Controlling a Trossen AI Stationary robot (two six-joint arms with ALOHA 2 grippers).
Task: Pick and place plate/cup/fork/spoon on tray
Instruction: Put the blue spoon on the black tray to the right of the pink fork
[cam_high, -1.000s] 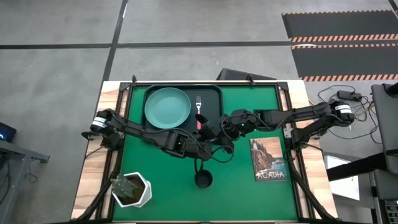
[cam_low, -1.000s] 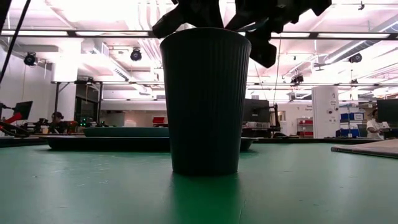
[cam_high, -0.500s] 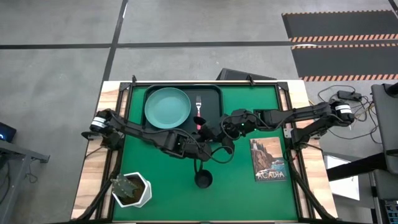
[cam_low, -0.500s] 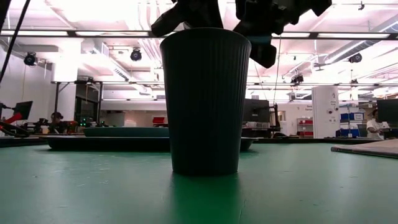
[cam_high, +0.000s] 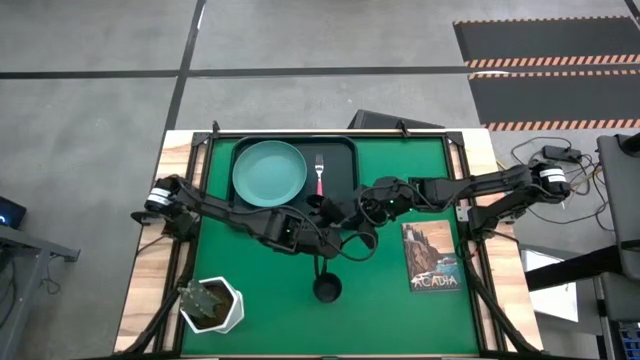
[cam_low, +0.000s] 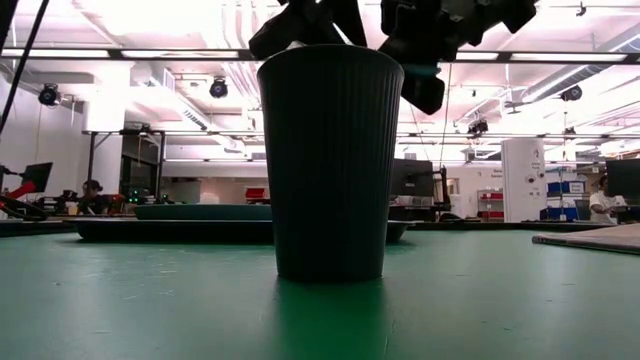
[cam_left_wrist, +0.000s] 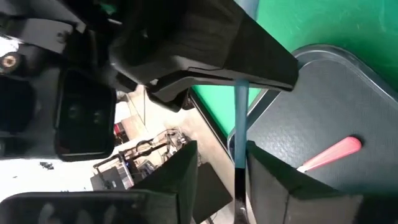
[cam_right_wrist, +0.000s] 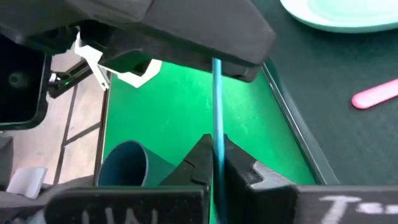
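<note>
The spoon's light blue handle (cam_right_wrist: 216, 99) hangs in the air between my two grippers, above the mat just near of the tray (cam_high: 343, 150). My right gripper (cam_right_wrist: 216, 146) is shut on it. My left gripper (cam_left_wrist: 222, 152) faces it, open, and the handle (cam_left_wrist: 240, 124) runs between its fingers, close to one. The teal plate (cam_high: 269, 172) and the pink-handled fork (cam_high: 320, 172) lie in the tray. The dark cup (cam_high: 326, 289) stands upright on the mat, nearer than both grippers. My right gripper pinches the spoon's blue handle (cam_right_wrist: 216, 134) between its two fingers, coming from the table's right. The handle sticks out ahead of the fingers into my left gripper, and the spoon is lifted clear of mat and tray. My left gripper: whether one finger (cam_left_wrist: 267, 177) still touches the handle, I cannot tell.
A white plant pot (cam_high: 212, 306) stands at the near left corner. A book (cam_high: 432, 257) lies on the mat at the right. The cup (cam_low: 330, 165) fills the middle of the low view, with both grippers above its rim.
My right gripper has shut on the spoon's handle, and after that my left gripper's fingers have parted from it. Both arms have stayed where they were, and the spoon has kept its place in the air.
</note>
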